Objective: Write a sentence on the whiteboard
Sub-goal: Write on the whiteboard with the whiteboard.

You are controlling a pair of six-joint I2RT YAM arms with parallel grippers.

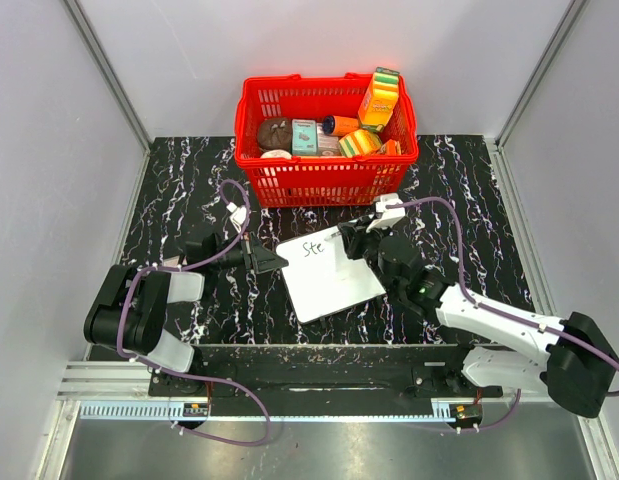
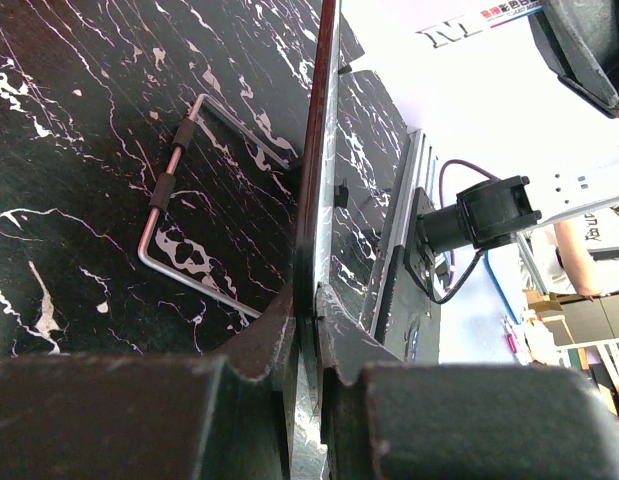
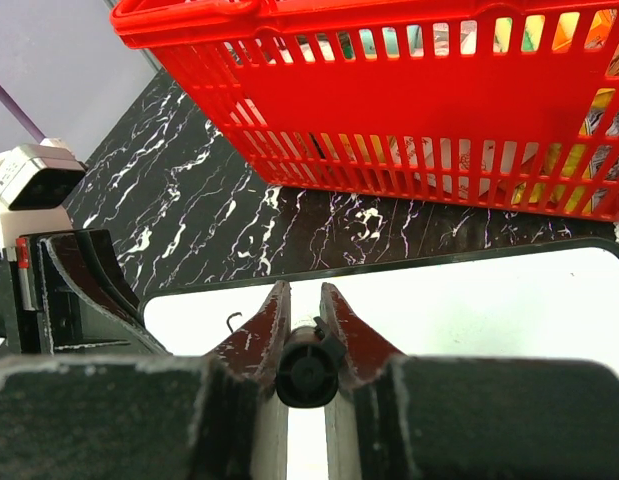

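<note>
Right end effector [image 1: 349, 240] near basket [image 1: 324, 182] (sponges [image 1: 379, 97], perhaps)

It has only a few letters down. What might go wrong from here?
1. The left gripper pinches the thin white rectangular whiteboard by one edge only. Pen pressure may make it swivel or slip, skewing the black handwritten letters.
2. The right gripper, holding the black marker, works close to the red plastic basket. A wide stroke might bump it.
</note>
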